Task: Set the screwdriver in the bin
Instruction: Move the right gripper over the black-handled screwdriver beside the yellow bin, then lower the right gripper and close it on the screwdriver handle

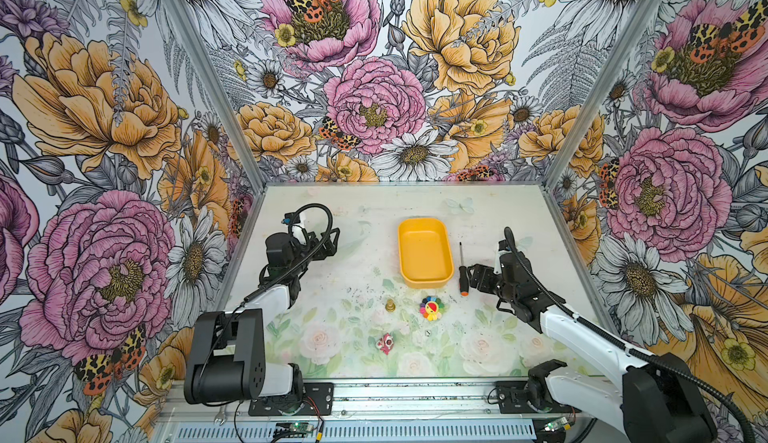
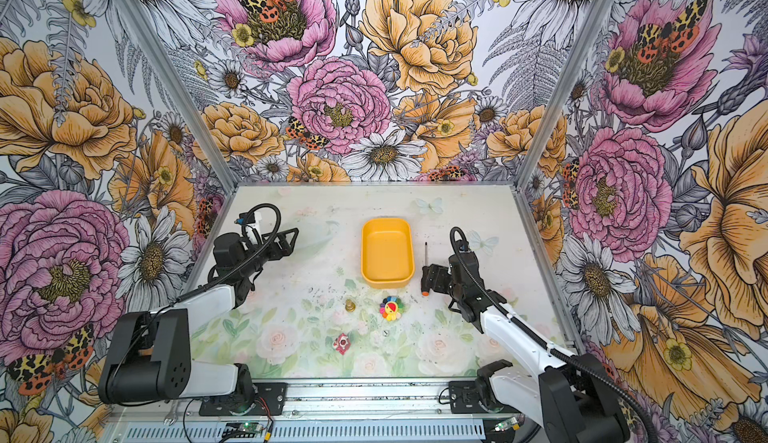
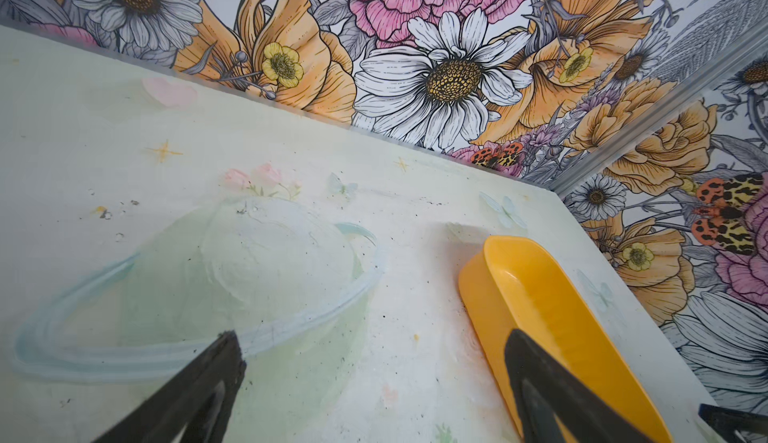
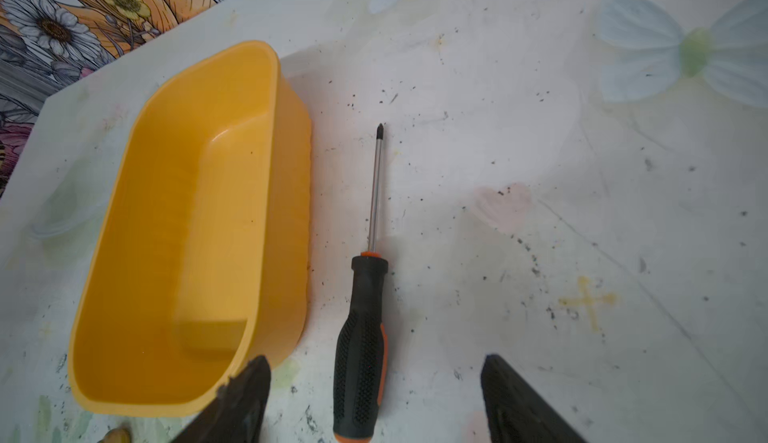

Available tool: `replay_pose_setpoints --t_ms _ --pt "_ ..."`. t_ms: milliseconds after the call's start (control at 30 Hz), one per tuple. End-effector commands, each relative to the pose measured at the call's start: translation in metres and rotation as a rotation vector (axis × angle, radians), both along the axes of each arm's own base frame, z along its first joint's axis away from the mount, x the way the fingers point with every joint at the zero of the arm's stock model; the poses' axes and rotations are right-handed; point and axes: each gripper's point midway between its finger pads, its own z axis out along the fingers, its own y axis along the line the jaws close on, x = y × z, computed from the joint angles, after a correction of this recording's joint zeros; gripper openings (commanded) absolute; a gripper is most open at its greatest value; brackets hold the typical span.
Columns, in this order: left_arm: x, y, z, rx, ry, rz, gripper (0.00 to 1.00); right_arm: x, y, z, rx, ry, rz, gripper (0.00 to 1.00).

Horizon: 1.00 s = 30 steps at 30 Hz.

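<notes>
Right wrist: gripper [image 4: 374, 360] spread astride screwdriver [image 4: 367, 291]

Both top views sit high above the front edge of the worktop [image 1: 374, 229], looking down and toward the back wall [image 1: 374, 87], and show nearly the same whole scene. The left wrist camera rides low, looking past the left fingers [image 3: 195, 378] across the worktop to a far corner. The right wrist camera looks steeply down from close by, past the right fingers [image 4: 511, 403]. All 4 views share the bin [image 1: 424, 254]
</notes>
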Motion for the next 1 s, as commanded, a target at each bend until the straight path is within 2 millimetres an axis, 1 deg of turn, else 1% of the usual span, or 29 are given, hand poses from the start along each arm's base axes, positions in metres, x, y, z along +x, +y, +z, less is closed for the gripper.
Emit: replay_pose_setpoints --t_ms 0,167,367,533,733,967 --pt "0.002 -0.003 0.017 -0.041 -0.039 -0.031 0.99 0.006 0.003 -0.007 -0.052 0.022 -0.029 0.81" --pt "0.001 0.001 0.017 -0.036 -0.039 -0.015 0.99 0.009 0.016 -0.019 -0.114 0.049 -0.004 0.81" --pt "0.003 -0.004 0.016 -0.058 -0.033 -0.038 0.99 0.013 0.024 -0.028 -0.146 0.059 0.005 0.79" --pt "0.005 -0.005 0.015 -0.070 -0.026 -0.052 0.99 0.016 0.026 -0.033 -0.152 0.064 0.006 0.72" --pt "0.006 -0.007 0.014 -0.078 -0.019 -0.060 0.99 0.017 0.029 -0.040 -0.158 0.073 0.012 0.67" --pt "0.006 -0.006 0.012 -0.081 -0.015 -0.061 0.99 0.018 0.034 -0.047 -0.188 0.087 0.013 0.59"
